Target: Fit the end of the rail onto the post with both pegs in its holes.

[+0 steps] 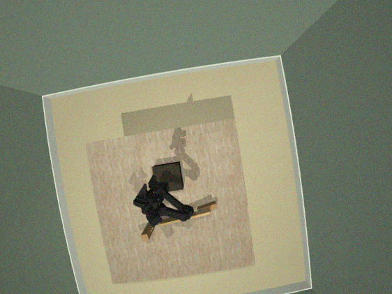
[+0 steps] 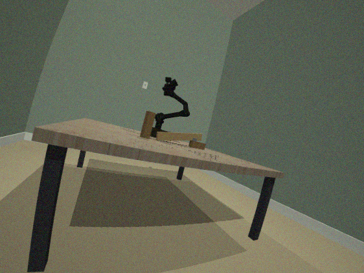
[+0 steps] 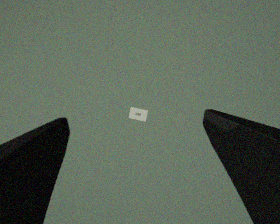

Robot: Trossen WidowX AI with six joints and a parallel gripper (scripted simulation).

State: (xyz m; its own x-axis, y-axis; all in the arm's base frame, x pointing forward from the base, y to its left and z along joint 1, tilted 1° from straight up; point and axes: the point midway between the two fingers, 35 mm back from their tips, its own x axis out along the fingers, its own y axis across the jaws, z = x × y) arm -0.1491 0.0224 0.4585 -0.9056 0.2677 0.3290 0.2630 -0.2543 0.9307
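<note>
The long wooden rail (image 1: 202, 215) (image 2: 178, 136) rests with its far end at the low footboard block (image 1: 213, 207) (image 2: 197, 144), where a small grey bracket (image 2: 194, 139) shows. Its near end is low by the table, close in front of the upright wooden post (image 1: 145, 237) (image 2: 147, 124). The arm hides part of the rail in the top view. The pegs and holes are too small or hidden to make out. My gripper (image 3: 138, 121) is open and empty, raised high above the table and well away from the rail; only the wall shows between its fingers.
The wooden table top (image 1: 195, 252) (image 2: 107, 143) carries everything. The arm's dark square base plate (image 1: 176, 177) lies beside the rail. The folded arm (image 1: 174, 214) (image 2: 186, 107) passes over the rail in the top view. A small white wall plate (image 2: 145, 85) (image 3: 138, 114) is on the wall.
</note>
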